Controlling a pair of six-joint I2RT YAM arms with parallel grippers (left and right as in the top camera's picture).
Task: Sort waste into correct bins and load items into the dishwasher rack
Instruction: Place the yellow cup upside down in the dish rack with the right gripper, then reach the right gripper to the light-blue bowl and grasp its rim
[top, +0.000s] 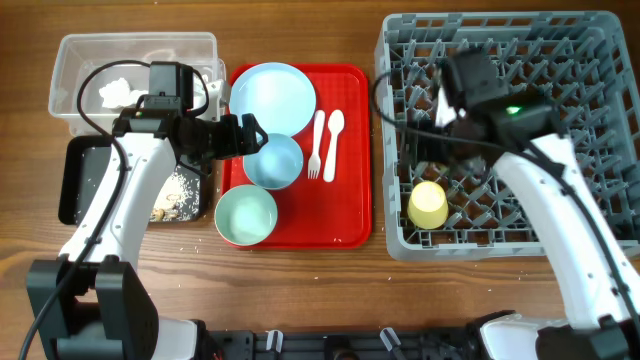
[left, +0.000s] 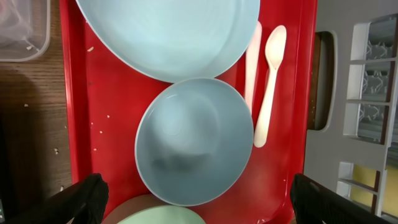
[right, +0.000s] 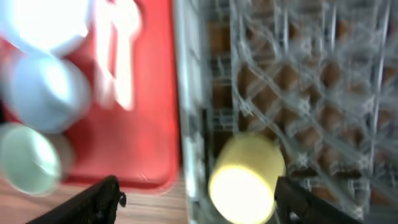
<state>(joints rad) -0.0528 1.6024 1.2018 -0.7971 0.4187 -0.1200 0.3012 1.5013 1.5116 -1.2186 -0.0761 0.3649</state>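
Note:
On the red tray lie a pale blue plate, a small pale blue bowl, a mint-green bowl, a white fork and a white spoon. My left gripper is open and empty, its fingers spread wide above the small blue bowl. The yellow cup lies in the front left corner of the grey dishwasher rack. My right gripper is open and empty above it. The red wrapper is out of view.
The clear tub at the back left holds white tissue. The black tray in front of it holds brownish food scraps. The red tray lies between the bins and the rack. The right wrist view is blurred.

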